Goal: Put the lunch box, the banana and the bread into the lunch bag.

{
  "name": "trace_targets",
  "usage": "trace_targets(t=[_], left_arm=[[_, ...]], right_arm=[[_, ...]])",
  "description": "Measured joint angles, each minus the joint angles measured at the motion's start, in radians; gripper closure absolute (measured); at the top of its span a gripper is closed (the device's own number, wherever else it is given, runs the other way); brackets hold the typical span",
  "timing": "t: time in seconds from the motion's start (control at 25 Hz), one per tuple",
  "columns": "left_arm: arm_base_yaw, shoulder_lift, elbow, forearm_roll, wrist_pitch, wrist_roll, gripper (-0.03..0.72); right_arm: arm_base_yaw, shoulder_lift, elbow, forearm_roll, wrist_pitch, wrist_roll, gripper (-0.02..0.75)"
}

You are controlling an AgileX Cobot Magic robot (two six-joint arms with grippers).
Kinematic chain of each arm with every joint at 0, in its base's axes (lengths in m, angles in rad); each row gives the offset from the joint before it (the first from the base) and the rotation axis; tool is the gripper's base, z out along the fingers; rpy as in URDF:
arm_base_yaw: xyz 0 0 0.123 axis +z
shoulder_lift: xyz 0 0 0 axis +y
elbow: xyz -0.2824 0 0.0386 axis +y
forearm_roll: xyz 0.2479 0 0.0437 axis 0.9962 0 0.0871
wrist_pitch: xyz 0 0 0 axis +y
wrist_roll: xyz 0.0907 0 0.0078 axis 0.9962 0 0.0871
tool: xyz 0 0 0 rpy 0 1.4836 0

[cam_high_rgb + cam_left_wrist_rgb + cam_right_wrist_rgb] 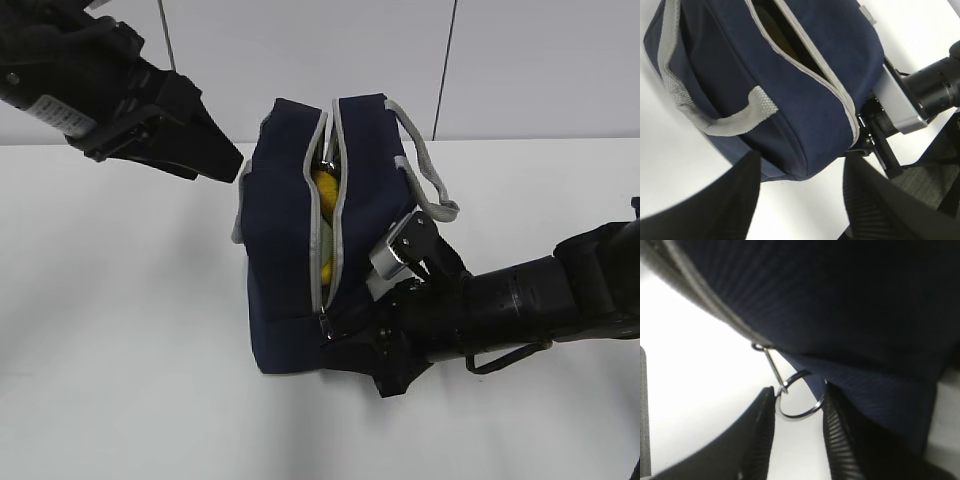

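1. Lunch bag (pixel 290 250) first: it sits on the white worktop (pixel 120 330) between the two hands, with its zipper partly open.
2. Right hand (pixel 799 412): its two ribbed black fingers (pixel 842 440) stand on either side of the metal ring pull (pixel 799 400). The ring touches both fingers, but I cannot tell if it is pinched tight yet.
3. Just above that hand, a thin wire link joins the ring to the grey zipper (pixel 715 310), which runs up and away along the dark blue cloth.
4. To do this step well, I think the right hand should squeeze the ring flat and pull straight along the zipper line, not sideways, so the thin link does not slip out.
5. Left hand (pixel 800 200): it is open and holds nothing. The bag's end is just in front of its fingers, not touching them.
6. That hand could hold the soft bag steady, since the cloth may bunch up when the zipper is pulled.
7. Inside the gap, past the right hand, something yellow shows. It looks like the banana (pixel 323 190). The lunch box and bread I cannot see.
8. The bag is soft woven cloth with rough grey webbing handles (pixel 735 117). The ring is smooth, shiny and round.
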Motion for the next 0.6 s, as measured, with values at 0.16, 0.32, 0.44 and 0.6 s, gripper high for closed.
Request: trace_targets(t=[0.16, 0.32, 0.44, 0.6], left_arm=[[0.000, 0.000, 0.000, 0.000, 0.000, 0.000, 0.307], [0.000, 0.000, 0.000, 0.000, 0.000, 0.000, 0.307], [0.000, 0.000, 0.000, 0.000, 0.000, 0.000, 0.307], [0.000, 0.000, 0.000, 0.000, 0.001, 0.000, 0.308]], right_arm=[[0.000, 0.000, 0.000, 0.002, -0.019, -0.010, 0.513], [0.000, 0.000, 0.000, 0.002, -0.037, -0.014, 0.514], [0.000, 0.000, 0.000, 0.002, -0.047, -0.014, 0.514], [0.000, 0.000, 0.000, 0.002, -0.051, -0.018, 0.514]])
